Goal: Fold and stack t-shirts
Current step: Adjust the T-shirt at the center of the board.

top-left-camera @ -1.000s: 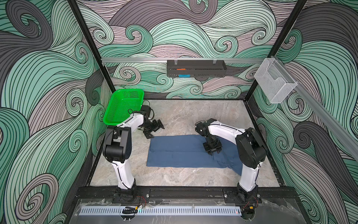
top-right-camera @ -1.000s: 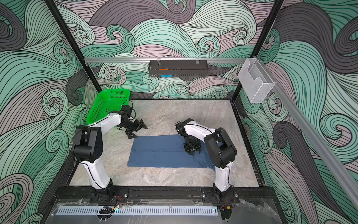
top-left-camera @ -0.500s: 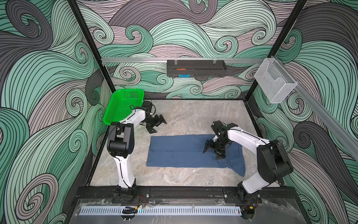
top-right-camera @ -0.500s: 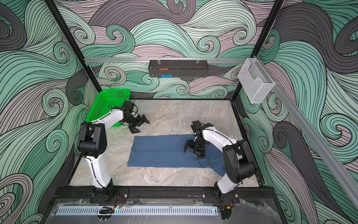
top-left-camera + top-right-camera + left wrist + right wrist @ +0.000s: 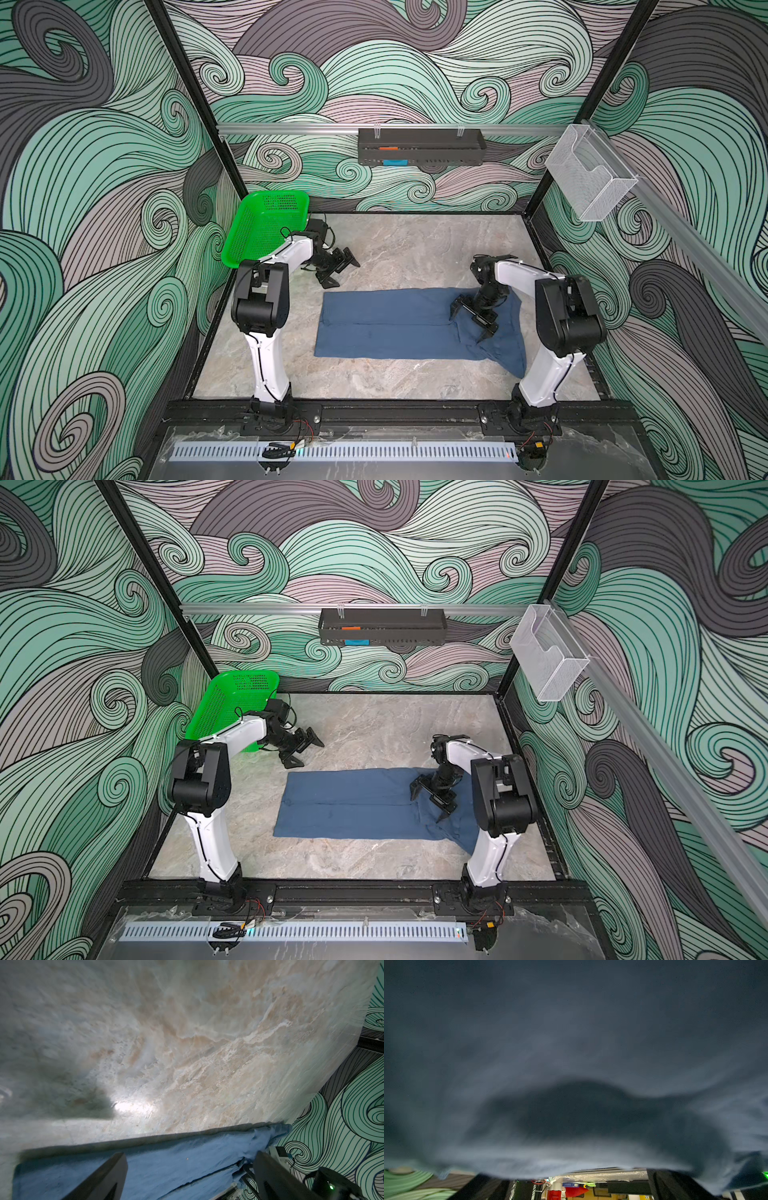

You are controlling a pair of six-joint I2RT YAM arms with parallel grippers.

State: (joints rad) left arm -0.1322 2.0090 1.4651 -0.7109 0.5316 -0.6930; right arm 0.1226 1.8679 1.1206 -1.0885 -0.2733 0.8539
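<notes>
The slate-blue t-shirt (image 5: 390, 326) (image 5: 349, 808) lies on the marble table as a long strip folded lengthwise, with a seam line along its middle and a rumpled right end. My right gripper (image 5: 469, 324) (image 5: 428, 805) hangs open just over that right end, with nothing between its fingers. In the right wrist view the dark cloth (image 5: 571, 1043) fills the frame above the open right gripper (image 5: 569, 1176). My left gripper (image 5: 343, 274) (image 5: 306, 754) is open over bare table behind the shirt's far left corner. The left wrist view looks across the shirt (image 5: 176, 1165) through the open left gripper (image 5: 190, 1155).
A green mesh basket (image 5: 266, 224) (image 5: 232, 708) leans at the back left corner beside the left arm. A black shelf (image 5: 419, 145) hangs on the back wall and a wire holder (image 5: 590, 183) on the right rail. Bare table (image 5: 415, 249) lies behind the shirt.
The right gripper has opened and let go of the shirt's right end, and the right wrist has turned. The left gripper has shifted slightly near the basket.
</notes>
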